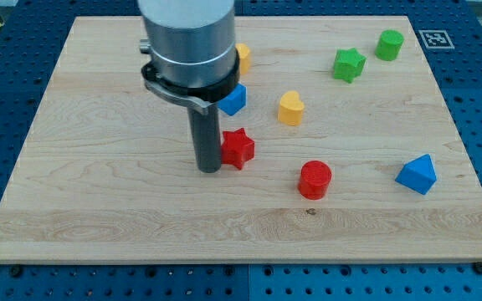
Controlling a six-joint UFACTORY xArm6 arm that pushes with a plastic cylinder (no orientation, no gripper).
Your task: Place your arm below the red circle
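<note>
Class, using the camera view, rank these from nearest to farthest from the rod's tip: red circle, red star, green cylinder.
From my tip:
1. Red star, right beside the tip on the view's right.
2. Red circle, further right, slightly lower.
3. Green cylinder, top right.

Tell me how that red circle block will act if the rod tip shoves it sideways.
The red circle looks short, wide and flat-bottomed, so it would probably slide on the board rather than tip. Its round wall may let it slip off my tip if pushed off-centre. It looks rigid, so denting seems unlikely.
</note>
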